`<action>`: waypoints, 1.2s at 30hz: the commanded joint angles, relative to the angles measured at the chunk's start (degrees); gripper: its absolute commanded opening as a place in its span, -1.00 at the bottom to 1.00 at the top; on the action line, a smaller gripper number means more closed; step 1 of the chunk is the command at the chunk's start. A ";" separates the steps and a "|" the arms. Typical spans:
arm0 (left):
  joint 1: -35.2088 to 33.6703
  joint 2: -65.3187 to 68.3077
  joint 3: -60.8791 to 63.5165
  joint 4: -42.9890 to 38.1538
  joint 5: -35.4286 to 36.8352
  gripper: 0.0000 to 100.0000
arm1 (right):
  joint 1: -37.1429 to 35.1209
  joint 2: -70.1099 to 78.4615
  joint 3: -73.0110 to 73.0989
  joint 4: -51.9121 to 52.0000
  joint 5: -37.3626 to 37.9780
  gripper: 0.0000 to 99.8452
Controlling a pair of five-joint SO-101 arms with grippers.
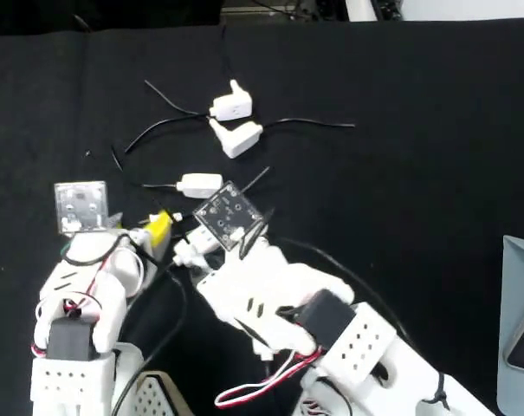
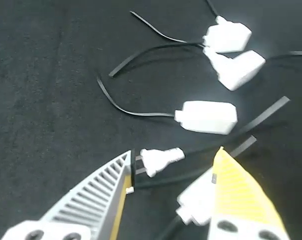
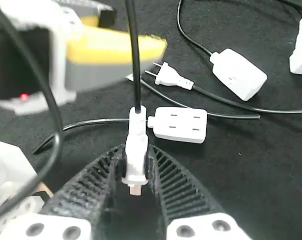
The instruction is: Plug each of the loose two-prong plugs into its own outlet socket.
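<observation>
Toward the table's (image 1: 417, 104) near edge, left of centre: right gripper (image 3: 137, 165) clamped tight on a white plug (image 3: 136, 137) by its body. Cable runs away from the wrist, so the prongs seem to face back into the palm. It likely needs a regrasp before it can enter the three-way socket (image 3: 178, 124) lying just beyond. Left gripper (image 2: 174, 152) spread wide around the second plug (image 2: 158, 159), flat on the table, which looks staged for a pick. Two more sockets (image 1: 238, 139) sit nearer the far edge.

one white two-prong plug (image 3: 136, 135) is pinched in the right hand (image 3: 136, 156); a second plug (image 3: 169, 76) lies flat on the tabletop (image 3: 270, 175) near a white three-outlet socket (image 3: 179, 124)
</observation>
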 commanded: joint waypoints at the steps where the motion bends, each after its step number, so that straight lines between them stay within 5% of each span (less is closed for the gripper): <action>1: 6.37 -3.52 -8.04 7.82 0.35 -0.48 | -0.88 -1.19 -2.42 -1.41 0.44 -0.98; 7: 13.93 -11.96 -7.52 12.48 -7.03 -0.48 | -0.70 -1.19 -2.24 -1.05 0.44 -0.98; 14: 14.02 -14.77 -6.90 13.71 -7.91 -0.48 | -0.53 -1.19 -2.24 -1.32 0.44 -0.98; 18: 6.81 -14.77 -7.16 13.45 -7.91 -0.48 | 2.02 -0.75 -1.71 -2.81 0.44 -0.98; 26: -8.84 -14.77 -2.07 11.69 -5.71 -0.49 | 6.51 5.49 9.54 -24.62 0.44 -0.98; 36: -10.33 -14.77 1.80 8.79 -3.43 -0.49 | 11.16 29.23 10.07 -47.03 0.53 -0.98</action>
